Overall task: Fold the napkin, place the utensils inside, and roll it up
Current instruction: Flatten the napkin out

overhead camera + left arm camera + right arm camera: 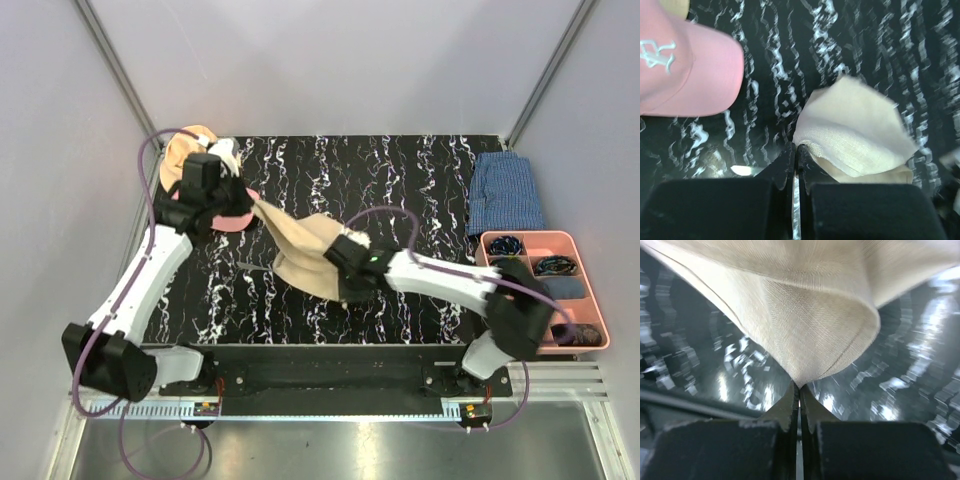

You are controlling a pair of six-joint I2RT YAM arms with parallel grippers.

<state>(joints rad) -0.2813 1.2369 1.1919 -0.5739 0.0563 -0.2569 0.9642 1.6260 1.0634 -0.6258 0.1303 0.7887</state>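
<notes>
The beige napkin (pixel 305 245) hangs slack between both grippers over the black marbled table (pixel 400 180). My left gripper (pixel 247 205) is shut on its upper left corner, and the left wrist view shows the jaws (pixel 797 150) pinched on the cloth's edge (pixel 855 130). At the napkin's lower right end, my right gripper (pixel 345 278) is shut too. In the right wrist view the closed tips (pixel 800 388) hold a corner of the cloth (pixel 810 315). One thin grey utensil (pixel 257 267) lies on the table just left of the napkin, partly under it.
A pink cap (pixel 232 218) (pixel 685 70) lies beneath the left gripper, with a tan hat (pixel 185 150) behind it. A blue checked cloth (pixel 505 195) sits at the far right. A pink compartment tray (pixel 590 290) with small items stands below it.
</notes>
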